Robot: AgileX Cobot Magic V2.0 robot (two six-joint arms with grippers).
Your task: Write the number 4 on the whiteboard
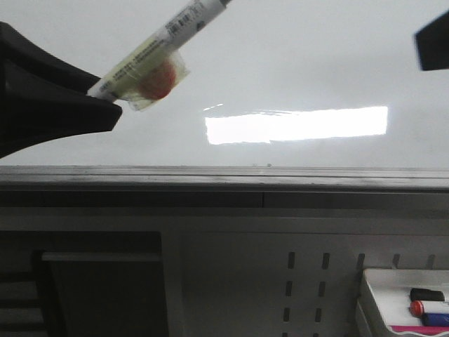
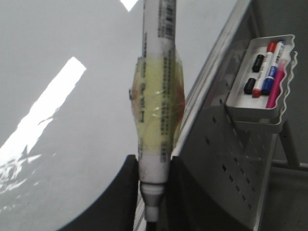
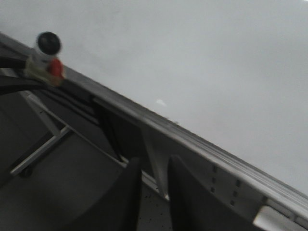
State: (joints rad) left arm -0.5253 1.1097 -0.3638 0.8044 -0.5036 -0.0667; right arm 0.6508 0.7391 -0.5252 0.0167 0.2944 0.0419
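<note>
The whiteboard (image 1: pixel 295 63) is a large glossy white board with a bright rectangular reflection and a dark grey rail (image 1: pixel 224 177) along its near edge. No number 4 shows on it. My left gripper (image 1: pixel 102 98) is shut on the nib end of a white marker (image 1: pixel 151 49) wrapped in yellowish tape with a red patch. The marker slants up to the right over the board, its other end at the frame's upper edge. In the left wrist view the jaws (image 2: pixel 154 180) clamp the marker (image 2: pixel 156 57). My right gripper (image 3: pixel 154 161) is narrowly open and empty, above the rail.
A small white tray (image 1: pixel 393 279) with red, blue, black and pink markers hangs on the perforated panel at lower right, also in the left wrist view (image 2: pixel 255 113). A dark part of the right arm (image 1: pixel 431 41) shows at the upper right.
</note>
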